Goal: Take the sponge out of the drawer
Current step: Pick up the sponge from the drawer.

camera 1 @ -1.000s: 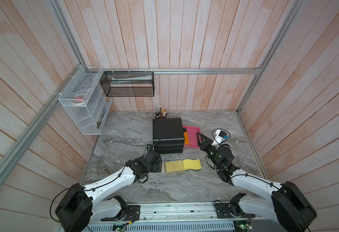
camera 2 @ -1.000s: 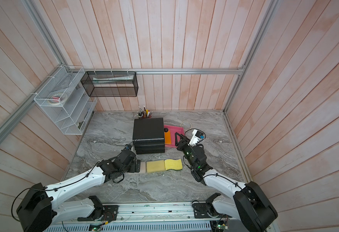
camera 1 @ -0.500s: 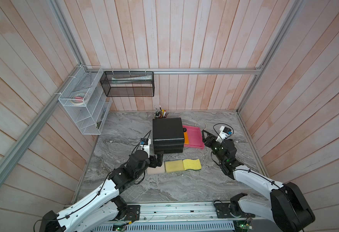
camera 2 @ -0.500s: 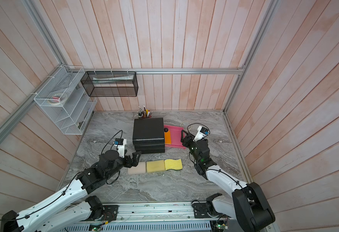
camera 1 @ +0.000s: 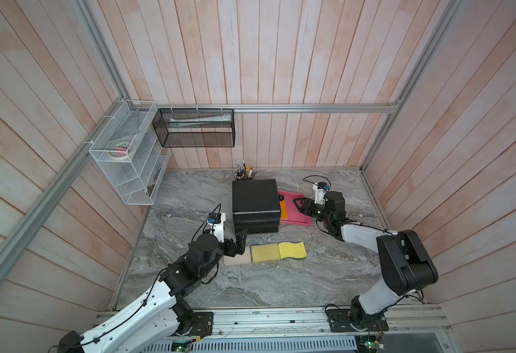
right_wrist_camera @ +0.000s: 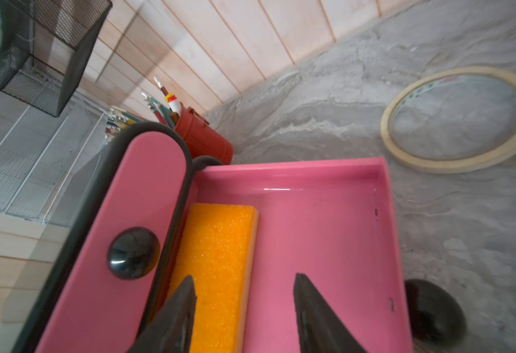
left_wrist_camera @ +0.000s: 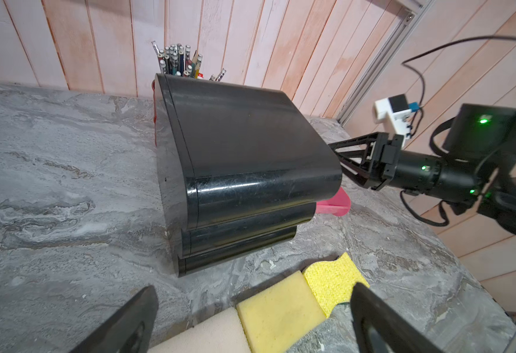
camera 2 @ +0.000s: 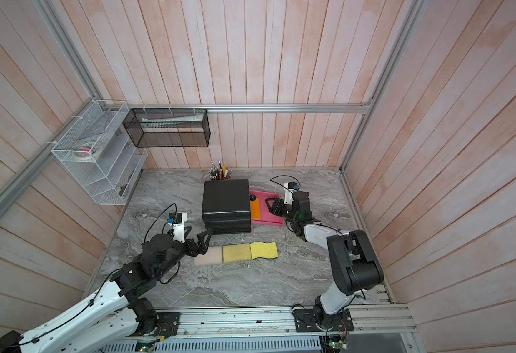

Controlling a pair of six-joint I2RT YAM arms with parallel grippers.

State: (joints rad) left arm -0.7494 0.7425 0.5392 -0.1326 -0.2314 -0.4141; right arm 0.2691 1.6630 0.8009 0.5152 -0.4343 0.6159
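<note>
A grey marbled tabletop [camera 1: 281,281] is boxed in by pale plank walls [camera 1: 250,61] with aluminium rails. A white wire rack [camera 1: 128,171] hangs on the left wall and a black mesh basket [camera 1: 195,128] on the back wall.

A black drawer unit [camera 1: 255,198] stands mid-tabletop, with a red pen cup [right_wrist_camera: 201,137] behind it. Its pink drawer [right_wrist_camera: 327,214] is pulled out toward the robot's right. The orange sponge [right_wrist_camera: 217,250] lies flat in the drawer, orange face up, on the unit's side; the rest of the drawer floor is bare. Its long axis runs along the unit's side, from the robot toward the back wall. A tape ring [right_wrist_camera: 458,119] lies on the tabletop beyond the drawer.

In front of the unit three sponges touch in a row: beige [camera 1: 236,259], yellow [camera 1: 265,253] and wavy yellow [camera 1: 292,250].

The right gripper [right_wrist_camera: 244,276] hangs over the drawer with its jaws partly apart and nothing between them, one finger over the orange sponge. The left gripper [camera 2: 204,242] is spread wide and empty, high above the tabletop.
</note>
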